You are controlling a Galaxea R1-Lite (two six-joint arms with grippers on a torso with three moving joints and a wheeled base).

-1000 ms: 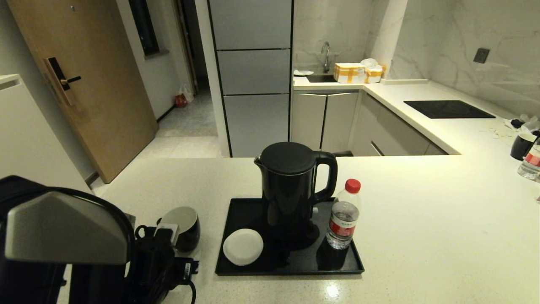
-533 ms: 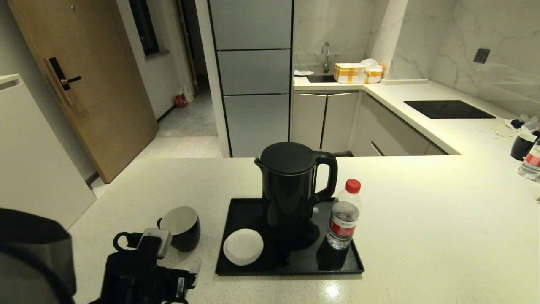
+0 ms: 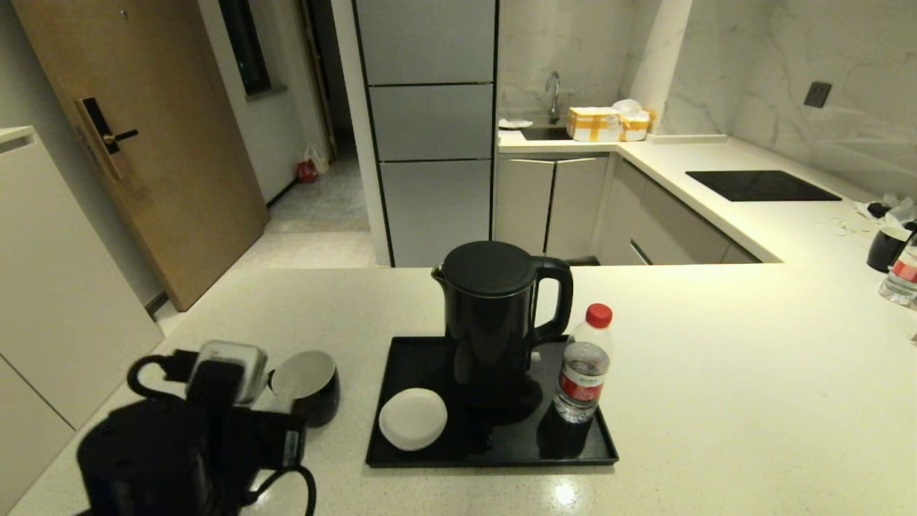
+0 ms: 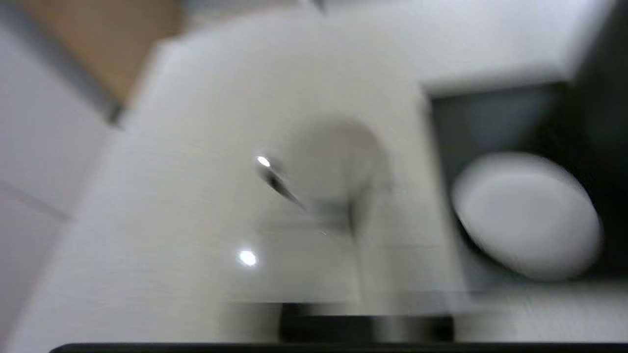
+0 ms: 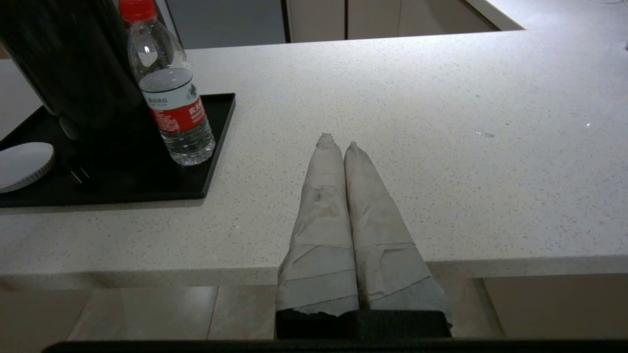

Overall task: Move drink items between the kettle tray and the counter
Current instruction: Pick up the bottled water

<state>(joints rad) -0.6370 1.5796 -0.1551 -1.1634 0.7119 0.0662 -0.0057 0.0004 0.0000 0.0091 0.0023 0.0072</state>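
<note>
The tall black kettle [image 3: 494, 322] stands on its base in the black tray [image 3: 501, 448], with the red-capped water bottle [image 3: 584, 365] at its right. The black mug [image 3: 308, 387] with its white inside stands on the cream counter [image 3: 716, 401], just left of the tray. My left arm [image 3: 186, 437] hangs close beside the mug's left side; its wrist view is smeared by motion. My right gripper [image 5: 337, 142] is shut on nothing, well above the counter's near edge, right of the tray [image 5: 216, 142] and the bottle [image 5: 171, 103].
A flat white coaster [image 3: 413, 418] lies in the tray's front left corner. At the far right of the counter stand another dark mug [image 3: 887, 247] and a second bottle [image 3: 903, 276]. A black hob panel [image 3: 761, 185] is set in the back worktop.
My left arm has swung up and to the left; its big grey housing has left the foreground and its wrist now sits left of the mug. Mug, kettle and bottle have not moved.
</note>
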